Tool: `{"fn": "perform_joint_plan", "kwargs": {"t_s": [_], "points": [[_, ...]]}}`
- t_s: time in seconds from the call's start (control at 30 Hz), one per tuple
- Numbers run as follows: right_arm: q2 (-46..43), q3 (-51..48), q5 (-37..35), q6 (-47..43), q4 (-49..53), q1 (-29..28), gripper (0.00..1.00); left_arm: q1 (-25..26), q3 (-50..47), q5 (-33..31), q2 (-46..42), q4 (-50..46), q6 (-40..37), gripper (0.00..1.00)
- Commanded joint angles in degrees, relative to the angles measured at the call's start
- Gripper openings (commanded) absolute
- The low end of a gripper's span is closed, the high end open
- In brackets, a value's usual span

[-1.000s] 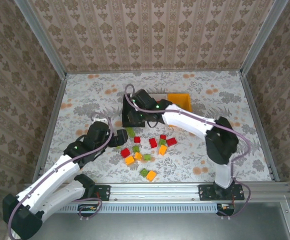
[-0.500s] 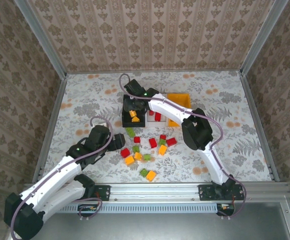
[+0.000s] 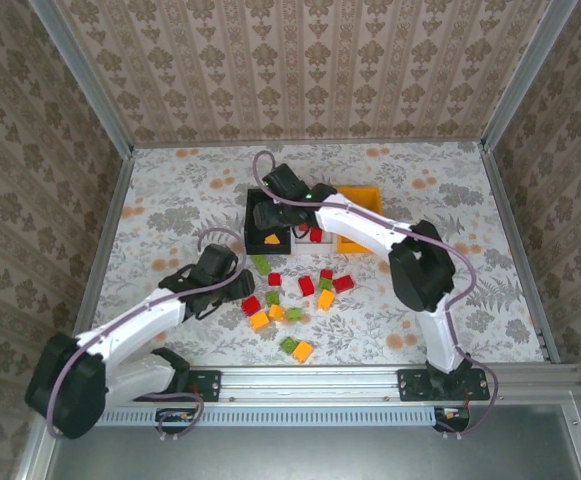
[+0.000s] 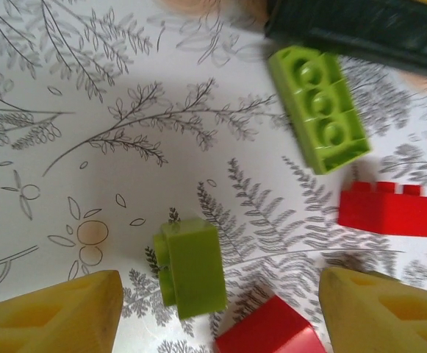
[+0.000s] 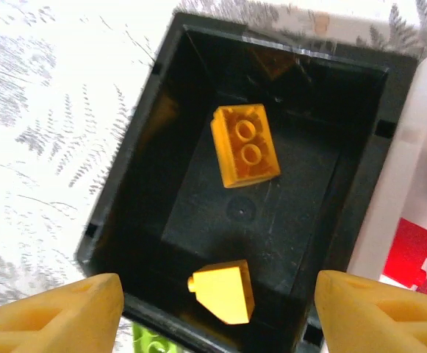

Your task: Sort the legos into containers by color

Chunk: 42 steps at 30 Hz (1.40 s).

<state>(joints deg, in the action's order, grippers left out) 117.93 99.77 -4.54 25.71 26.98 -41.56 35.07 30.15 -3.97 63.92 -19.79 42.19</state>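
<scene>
Checking in: which step are you on?

Sorting, roughly midway by my reckoning. My right gripper [image 5: 217, 294] hangs over the black bin [image 5: 147, 147], jaws spread wide with nothing in them. Two orange-yellow legos [image 5: 246, 145] lie on that bin's floor, and red legos [image 5: 411, 250] sit in the white bin [image 5: 393, 169] joined to its side.

And the left?

My left gripper [image 4: 220, 294] is low over the table [image 4: 88, 88], just in front of the black bin, jaws wide apart. A green brick [image 4: 189, 268] lies between the fingertips [image 4: 51, 316], untouched. A red brick [image 4: 268, 331] lies just beside it, maybe touching; I cannot tell.

So what next?

I'd judge the green one is the target: drop straight down, close across its narrow sides, and keep the red neighbour out of the pinch. With orange in black and red in white, green would belong in the orange-yellow bin [image 3: 365, 200], at the far end of the row from the black bin. More loose legos [image 3: 307, 286] lie in front of it.
</scene>
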Motion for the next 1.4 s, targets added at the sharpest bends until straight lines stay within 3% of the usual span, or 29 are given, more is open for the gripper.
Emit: {"fn": "perform_joint_plan", "kwargs": {"t_s": [0.0, 0.2, 0.43, 0.53, 0.7, 0.83, 1.1, 1.37], "points": [[-7.1, -6.0, -0.3, 1.0, -5.1, -0.3, 0.71, -1.1, 1.1, -1.4, 4.5, 2.2, -2.0, 0.68], [-14.3, -15.0, -0.3, 2.0, -8.5, -0.3, 0.71, -2.1, 0.6, -2.0, 8.7, 4.9, -2.6, 0.48], [-21.2, -23.3, -2.8, 3.1, -9.7, 0.1, 0.71, -2.0, 0.5, -1.4, 7.8, 4.3, -2.9, 0.18], [-25.6, -29.1, -3.3, 4.4, -10.7, 1.2, 0.71, -1.7, 1.6, -0.9, 6.6, 2.6, -3.3, 0.11], [-34.0, -39.0, -4.5, 5.8, -11.9, 3.5, 0.71, 1.3, 7.1, -0.5, 4.9, 0.7, -4.6, 0.11], [-41.2, -46.8, -6.1, 7.7, -10.7, 5.4, 0.71, 5.7, 15.8, -0.6, 8.7, 1.4, -6.5, 0.13], [-53.4, -58.6, -11.7, 10.6, -7.8, 8.2, 0.72, 10.3, 39.5, 3.4, 28.0, 3.8, -12.5, 0.13], [-60.9, -63.5, -13.4, 12.0, -3.5, 9.6, 0.73, 12.0, 65.9, 10.2, 49.0, 1.8, -17.0, 0.14]]}}
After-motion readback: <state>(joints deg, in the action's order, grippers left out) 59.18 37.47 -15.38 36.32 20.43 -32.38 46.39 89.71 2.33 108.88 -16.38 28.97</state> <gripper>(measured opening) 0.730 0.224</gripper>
